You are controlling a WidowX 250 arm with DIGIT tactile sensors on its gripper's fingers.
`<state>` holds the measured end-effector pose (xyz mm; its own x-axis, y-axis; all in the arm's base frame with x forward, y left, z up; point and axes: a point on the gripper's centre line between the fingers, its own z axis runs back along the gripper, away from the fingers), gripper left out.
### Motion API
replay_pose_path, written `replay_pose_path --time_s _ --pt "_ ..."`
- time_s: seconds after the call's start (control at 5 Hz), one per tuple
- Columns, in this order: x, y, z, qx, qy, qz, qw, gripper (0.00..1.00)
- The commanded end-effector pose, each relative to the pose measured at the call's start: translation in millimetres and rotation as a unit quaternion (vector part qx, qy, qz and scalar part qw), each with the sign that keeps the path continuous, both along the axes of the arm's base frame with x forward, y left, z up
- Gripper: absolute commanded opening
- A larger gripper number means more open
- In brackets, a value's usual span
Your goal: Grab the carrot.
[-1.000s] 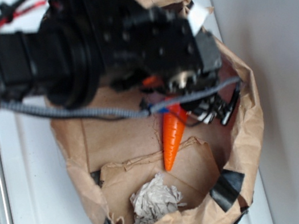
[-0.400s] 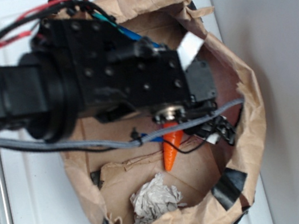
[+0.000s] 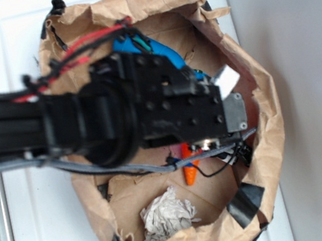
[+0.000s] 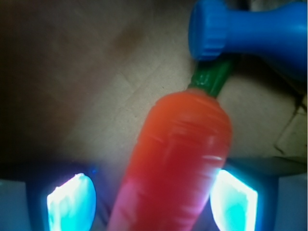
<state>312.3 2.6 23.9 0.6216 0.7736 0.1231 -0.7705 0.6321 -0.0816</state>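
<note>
Now my claw point(image 4: 153, 204) straddles the carrot point(image 4: 180, 159) inside the paper bag point(image 3: 264, 139), pads either side, not visibly clamped.
Carrot: glossy smooth orange plastic cone with a dark green stem point(image 4: 211, 77), lying on the brown bag floor; the left pad point(image 4: 72, 202) stands apart from it, and I can't tell if the right pad point(image 4: 233, 202) touches. The stem tip meets the blue plastic bottle point(image 4: 250, 31), ribbed cap. My black arm point(image 3: 117, 122) hides most of the carrot from outside; crumpled paper wad point(image 3: 167, 214) nearby, white bench point(image 3: 43, 228) below.
</note>
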Motion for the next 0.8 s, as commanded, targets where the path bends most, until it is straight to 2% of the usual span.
replay_pose_path --time_s 0.0,0.4,0.6 --pt "-0.9 19.0 24.0 -0.032 -0.017 0.018 0.999 0.0" --pt "-1.2 43.6 68.9 -0.104 -0.02 0.041 0.994 0.0" --pt "-6.5 46.9 86.9 -0.122 -0.017 0.027 0.992 0.0"
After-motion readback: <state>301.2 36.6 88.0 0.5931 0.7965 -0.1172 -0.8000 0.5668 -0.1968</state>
